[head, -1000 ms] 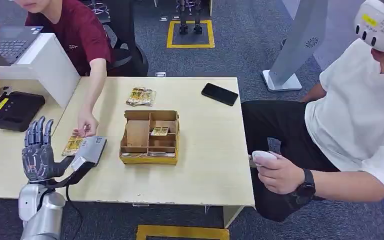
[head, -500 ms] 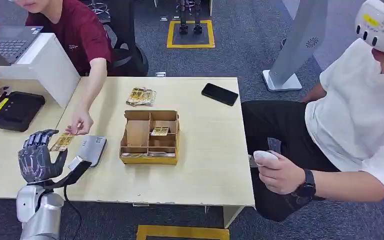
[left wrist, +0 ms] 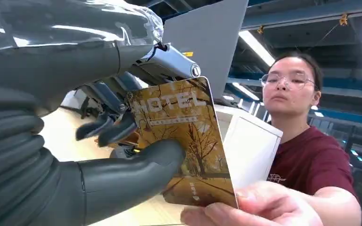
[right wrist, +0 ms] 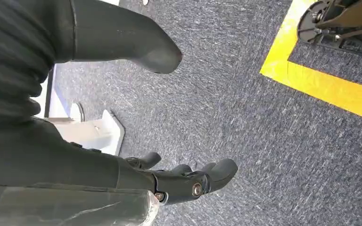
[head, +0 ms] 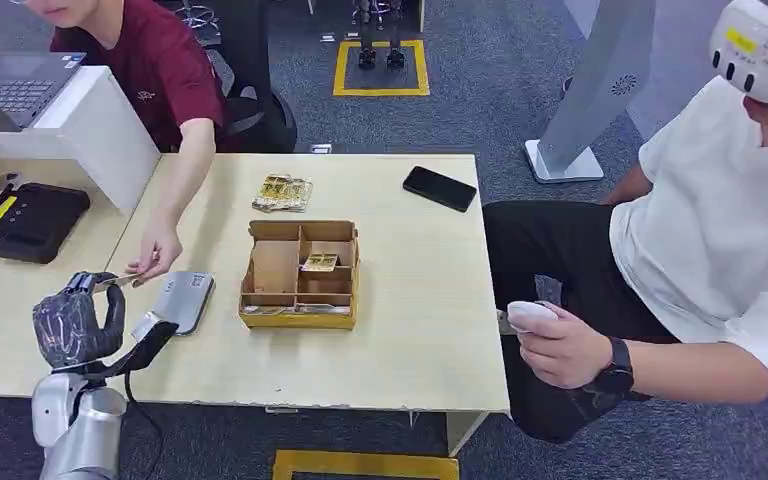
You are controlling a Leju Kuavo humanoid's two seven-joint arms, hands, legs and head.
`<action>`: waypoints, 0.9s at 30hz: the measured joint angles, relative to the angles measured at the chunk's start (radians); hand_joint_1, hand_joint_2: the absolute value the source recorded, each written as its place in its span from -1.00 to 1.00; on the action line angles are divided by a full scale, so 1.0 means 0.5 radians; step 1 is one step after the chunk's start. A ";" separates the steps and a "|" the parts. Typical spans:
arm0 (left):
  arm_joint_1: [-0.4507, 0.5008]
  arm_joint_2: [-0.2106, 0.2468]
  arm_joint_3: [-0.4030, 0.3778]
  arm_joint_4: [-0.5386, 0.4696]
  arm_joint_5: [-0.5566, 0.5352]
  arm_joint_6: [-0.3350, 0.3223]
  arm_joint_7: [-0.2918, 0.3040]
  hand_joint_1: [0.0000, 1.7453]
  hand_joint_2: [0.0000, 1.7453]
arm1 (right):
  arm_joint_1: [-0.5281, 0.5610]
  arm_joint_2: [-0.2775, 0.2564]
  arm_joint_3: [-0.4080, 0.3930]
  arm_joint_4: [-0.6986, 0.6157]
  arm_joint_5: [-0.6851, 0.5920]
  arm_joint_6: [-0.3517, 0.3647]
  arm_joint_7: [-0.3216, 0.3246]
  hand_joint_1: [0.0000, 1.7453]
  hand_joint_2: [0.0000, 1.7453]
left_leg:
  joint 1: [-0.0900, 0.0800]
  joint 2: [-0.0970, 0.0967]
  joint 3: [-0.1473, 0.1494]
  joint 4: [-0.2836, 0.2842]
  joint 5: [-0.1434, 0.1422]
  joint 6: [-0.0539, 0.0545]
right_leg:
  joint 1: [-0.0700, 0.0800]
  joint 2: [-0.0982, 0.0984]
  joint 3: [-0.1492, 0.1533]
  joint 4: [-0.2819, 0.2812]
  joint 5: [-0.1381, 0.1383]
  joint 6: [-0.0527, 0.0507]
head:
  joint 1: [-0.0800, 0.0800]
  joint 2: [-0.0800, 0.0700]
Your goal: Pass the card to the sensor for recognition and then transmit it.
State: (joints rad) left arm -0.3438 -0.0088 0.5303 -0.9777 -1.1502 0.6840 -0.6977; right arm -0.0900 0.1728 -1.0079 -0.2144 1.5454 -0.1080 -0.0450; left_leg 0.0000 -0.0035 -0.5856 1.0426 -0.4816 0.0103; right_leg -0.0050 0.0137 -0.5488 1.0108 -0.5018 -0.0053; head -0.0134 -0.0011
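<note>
Tabletop (head: 410,300): several cards (left wrist: 184,141), one sensor (head: 182,298).

Card: thin golden-brown plastic hotel card (left wrist: 185,141) printed with autumn trees and the word "HOTEL".
Sensor: flat grey rectangular card reader (head: 182,298) lying on the beige table, near the card.

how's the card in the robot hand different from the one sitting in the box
The held card is pinched in the left robot hand above the table, with a person's hand also on it; the boxed card lies flat in a compartment of the cardboard box, untouched. Both share golden-brown printing.
</note>
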 joint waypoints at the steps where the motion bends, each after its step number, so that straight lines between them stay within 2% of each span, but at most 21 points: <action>1: 0.003 0.002 0.000 0.000 0.005 0.000 0.000 1.00 1.00 | 0.000 0.000 0.000 0.000 0.002 0.000 -0.001 -1.00 1.00 | 0.000 0.000 0.000 0.000 0.000 0.000 | 0.000 0.000 0.000 0.000 0.000 0.000 | 0.000 0.001; 5: 0.008 0.005 0.000 0.000 0.030 0.000 0.000 1.00 1.00 | 0.000 0.001 0.000 0.000 0.000 -0.006 0.005 -1.00 1.00 | 0.000 0.000 0.000 0.000 0.000 0.000 | 0.000 0.000 0.000 0.000 0.000 0.000 | 0.000 0.000; 8: 0.008 0.004 0.002 -0.002 -0.088 0.000 0.000 1.00 1.00 | -0.001 0.001 0.000 0.000 -0.004 -0.008 0.007 -1.00 1.00 | 0.000 0.000 0.000 0.000 0.000 0.000 | 0.000 0.000 0.000 0.000 0.000 0.000 | 0.000 0.000; 17: 0.005 -0.005 0.008 -0.002 -0.159 0.000 0.000 1.00 1.00 | -0.001 0.001 0.001 0.000 -0.008 -0.008 0.008 -1.00 1.00 | 0.000 0.000 0.000 0.000 0.000 0.000 | 0.000 0.000 0.000 0.000 0.000 0.000 | 0.000 0.000; 22: 0.009 -0.027 0.047 -0.018 -0.356 0.000 0.000 1.00 1.00 | -0.001 0.001 0.001 0.000 -0.008 -0.008 0.005 -1.00 1.00 | 0.000 0.000 0.000 0.000 0.000 0.000 | 0.000 0.000 0.000 0.000 0.000 0.000 | 0.000 0.001; 24: 0.010 -0.038 0.066 -0.023 -0.431 0.000 0.030 1.00 1.00 | 0.000 0.001 0.001 0.000 -0.008 -0.008 0.005 -1.00 1.00 | 0.000 0.000 0.000 0.000 0.000 0.000 | 0.000 0.000 0.000 0.000 0.000 0.000 | 0.000 0.000; 27: 0.015 -0.049 0.074 -0.023 -0.569 0.000 0.171 1.00 1.00 | 0.000 0.001 0.002 0.000 -0.008 -0.008 0.008 -1.00 1.00 | 0.000 0.000 0.000 0.000 0.000 0.000 | 0.000 0.000 0.000 0.000 0.000 0.000 | 0.000 0.000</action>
State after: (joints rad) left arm -0.3361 -0.0332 0.5673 -0.9892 -1.4345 0.6840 -0.6121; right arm -0.0903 0.1732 -1.0071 -0.2144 1.5415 -0.1122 -0.0412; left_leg 0.0000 -0.0037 -0.5856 1.0427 -0.4816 0.0103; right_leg -0.0050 0.0135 -0.5487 1.0108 -0.5018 -0.0053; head -0.0133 -0.0012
